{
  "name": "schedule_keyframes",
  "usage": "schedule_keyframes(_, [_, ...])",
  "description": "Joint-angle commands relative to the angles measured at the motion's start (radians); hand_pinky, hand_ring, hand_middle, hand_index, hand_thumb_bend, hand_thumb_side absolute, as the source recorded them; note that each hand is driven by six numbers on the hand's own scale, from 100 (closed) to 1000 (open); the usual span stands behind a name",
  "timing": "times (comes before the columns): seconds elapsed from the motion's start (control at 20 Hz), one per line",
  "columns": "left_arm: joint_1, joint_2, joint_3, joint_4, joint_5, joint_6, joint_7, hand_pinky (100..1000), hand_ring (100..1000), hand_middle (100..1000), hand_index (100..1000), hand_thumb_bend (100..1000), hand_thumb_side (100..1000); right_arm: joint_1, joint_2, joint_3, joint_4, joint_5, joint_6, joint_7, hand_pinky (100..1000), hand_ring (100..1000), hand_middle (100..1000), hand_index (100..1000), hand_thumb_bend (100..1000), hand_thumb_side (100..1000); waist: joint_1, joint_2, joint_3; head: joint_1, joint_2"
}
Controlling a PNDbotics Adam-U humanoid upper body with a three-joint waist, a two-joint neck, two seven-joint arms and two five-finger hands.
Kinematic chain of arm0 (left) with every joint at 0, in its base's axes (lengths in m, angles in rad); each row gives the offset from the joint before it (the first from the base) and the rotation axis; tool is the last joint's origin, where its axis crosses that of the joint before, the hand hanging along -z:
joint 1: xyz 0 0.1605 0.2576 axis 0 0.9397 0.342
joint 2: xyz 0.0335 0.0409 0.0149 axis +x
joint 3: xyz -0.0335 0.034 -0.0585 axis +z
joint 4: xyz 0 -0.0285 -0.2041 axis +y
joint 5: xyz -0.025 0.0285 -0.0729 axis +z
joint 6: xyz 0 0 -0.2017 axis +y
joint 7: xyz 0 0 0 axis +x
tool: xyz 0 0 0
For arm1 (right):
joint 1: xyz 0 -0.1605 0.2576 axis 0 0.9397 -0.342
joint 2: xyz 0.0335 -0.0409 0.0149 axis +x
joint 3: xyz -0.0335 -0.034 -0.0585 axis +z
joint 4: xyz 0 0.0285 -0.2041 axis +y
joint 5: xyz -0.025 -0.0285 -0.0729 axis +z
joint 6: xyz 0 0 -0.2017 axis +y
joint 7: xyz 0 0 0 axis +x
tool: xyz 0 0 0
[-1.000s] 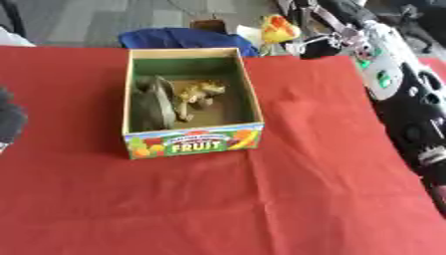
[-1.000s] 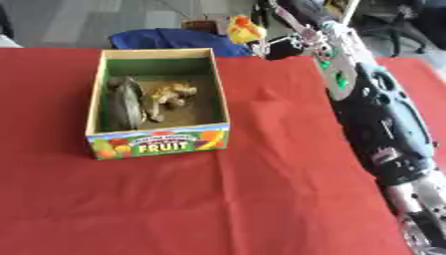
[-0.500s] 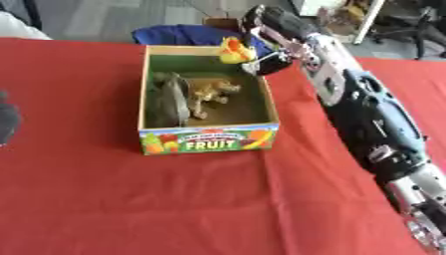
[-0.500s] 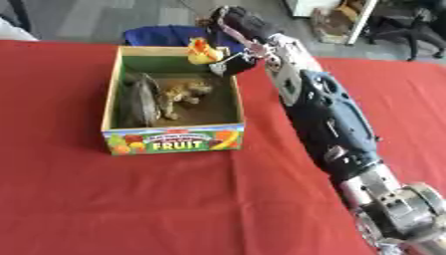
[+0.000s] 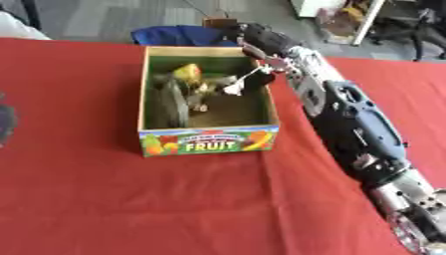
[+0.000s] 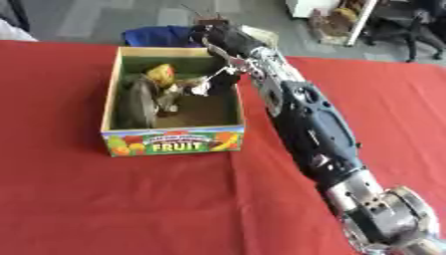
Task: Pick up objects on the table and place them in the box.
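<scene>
A cardboard box [image 5: 207,141] marked FRUIT stands on the red table. Inside it a grey disc-like thing [image 5: 173,103] leans on the left wall, with a tan toy [image 5: 202,95] beside it. A yellow duck toy [image 5: 187,73] sits on top of them at the back left. My right arm reaches over the box's right wall, and the right hand [image 5: 252,78] hangs inside the box with its fingers [image 6: 199,88] stretched toward the duck, a small gap between them. A dark blur at the left edge is my left hand [image 5: 4,124].
A blue bag or cloth [image 5: 178,36] lies just behind the box, off the table's far edge. My right arm [image 6: 309,119] lies along the table right of the box. Red cloth [image 5: 131,199] spreads in front and to the left.
My right hand has brought the yellow duck from behind the box's right corner over the rim and down inside. The duck now sits apart from the fingers. The camera has also shifted.
</scene>
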Motion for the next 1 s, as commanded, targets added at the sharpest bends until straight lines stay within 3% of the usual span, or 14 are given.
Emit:
schedule_keyframes(0.05, [-0.007, 0.008, 0.006, -0.014, -0.002, -0.002, 0.002, 555, 598, 574, 642, 739, 406, -0.008, -0.052, -0.003, -0.080, -0.080, 0.015, -0.041, 805, 842, 744, 845, 504, 377, 0.007, -0.023, -0.010, 0.007, -0.001])
schedule_keyframes(0.3, [0.011, 0.012, 0.017, -0.010, -0.008, -0.004, 0.014, 555, 599, 574, 642, 740, 406, 0.068, -0.140, 0.005, -0.252, -0.357, 0.050, -0.026, 791, 872, 727, 815, 401, 299, 0.009, -0.034, -0.051, 0.035, 0.010])
schedule_keyframes(0.35, [0.017, 0.013, 0.019, -0.008, -0.009, -0.004, 0.016, 554, 599, 575, 642, 741, 407, 0.098, -0.160, 0.001, -0.298, -0.423, 0.068, -0.026, 786, 885, 726, 811, 391, 292, 0.010, -0.037, -0.063, 0.042, 0.015])
schedule_keyframes(0.4, [0.022, 0.013, 0.022, -0.007, -0.010, -0.004, 0.019, 554, 599, 575, 643, 747, 405, 0.129, -0.177, -0.005, -0.346, -0.488, 0.093, -0.029, 783, 891, 727, 808, 362, 366, 0.012, -0.040, -0.073, 0.050, 0.020])
schedule_keyframes(0.45, [0.027, 0.014, 0.025, -0.006, -0.011, -0.004, 0.022, 554, 600, 575, 643, 741, 406, 0.165, -0.191, -0.013, -0.391, -0.552, 0.122, -0.037, 778, 900, 722, 802, 353, 286, 0.013, -0.044, -0.085, 0.061, 0.025])
schedule_keyframes(0.6, [0.044, 0.021, 0.036, -0.001, -0.016, -0.005, 0.035, 554, 601, 577, 646, 741, 406, 0.293, -0.229, -0.044, -0.536, -0.746, 0.207, -0.073, 770, 912, 711, 790, 302, 276, 0.019, -0.055, -0.119, 0.090, 0.041])
schedule_keyframes(0.85, [0.072, 0.022, 0.053, 0.008, -0.019, -0.005, 0.060, 554, 609, 585, 650, 743, 405, 0.523, -0.194, -0.133, -0.721, -1.040, 0.291, -0.155, 758, 928, 673, 750, 227, 274, 0.030, -0.074, -0.169, 0.129, 0.067])
schedule_keyframes(1.0, [0.090, 0.024, 0.059, 0.013, -0.021, -0.006, 0.069, 554, 612, 589, 653, 744, 405, 0.650, -0.138, -0.173, -0.786, -1.137, 0.313, -0.198, 756, 953, 664, 740, 219, 283, 0.031, -0.091, -0.186, 0.141, 0.090])
